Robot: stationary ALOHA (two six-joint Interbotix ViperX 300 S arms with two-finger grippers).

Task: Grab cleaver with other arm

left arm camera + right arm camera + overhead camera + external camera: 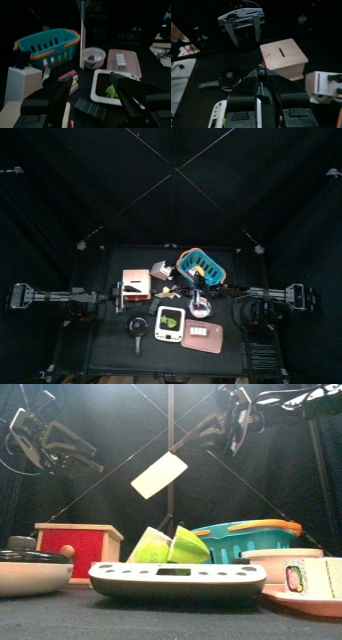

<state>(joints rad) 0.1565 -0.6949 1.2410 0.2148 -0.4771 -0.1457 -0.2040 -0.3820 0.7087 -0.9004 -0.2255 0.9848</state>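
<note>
The right gripper (260, 80) is clamped on the cleaver (158, 475), holding it in the air above the table's middle, blade tilted. The left gripper (100, 95) faces it with jaws spread wide. White lettering on the right arm (297, 395) seems to read "MAS", cut off.

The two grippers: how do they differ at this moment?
The right gripper is shut on the cleaver's handle; the left gripper is open and empty. The right gripper hangs nearer the table's middle; the left gripper is further aside. Both are raised above the table.
</note>
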